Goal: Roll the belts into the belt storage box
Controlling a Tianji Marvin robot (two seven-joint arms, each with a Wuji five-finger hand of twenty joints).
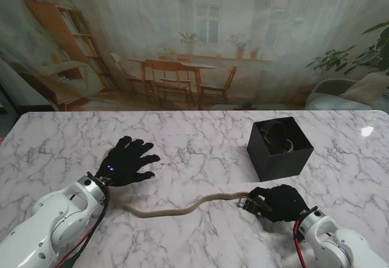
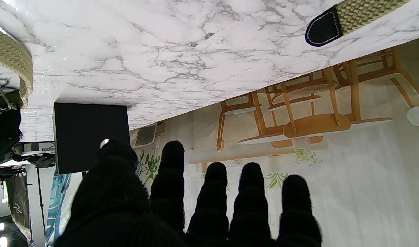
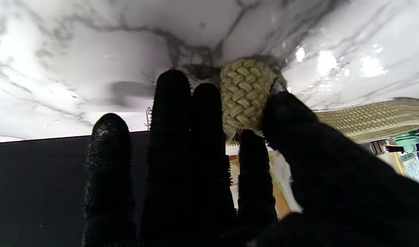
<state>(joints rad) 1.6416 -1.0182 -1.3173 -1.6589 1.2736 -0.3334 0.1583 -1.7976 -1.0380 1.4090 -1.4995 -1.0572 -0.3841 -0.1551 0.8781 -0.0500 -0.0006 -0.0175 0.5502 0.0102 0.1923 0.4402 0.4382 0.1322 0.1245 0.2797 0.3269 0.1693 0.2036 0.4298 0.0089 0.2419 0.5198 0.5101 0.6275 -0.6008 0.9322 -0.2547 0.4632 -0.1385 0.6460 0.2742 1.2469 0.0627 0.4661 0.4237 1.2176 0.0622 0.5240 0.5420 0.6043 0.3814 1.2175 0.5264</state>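
Marble counter (image 1: 200,140) carries a woven belt (image 1: 176,209). Right hand (image 1: 281,202) pinches its buckle end; left hand (image 1: 126,161) hovers spread, empty. Roll tightly, keeping coils aligned.

Bright, even light overall. Glare spots gleam on the marble table (image 1: 367,130) at the right edge and in my right wrist view, where my close dark fingers (image 3: 171,103) blur.

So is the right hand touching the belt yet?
Touching. The right wrist view shows the right hand pinching the belt between thumb and fingers.
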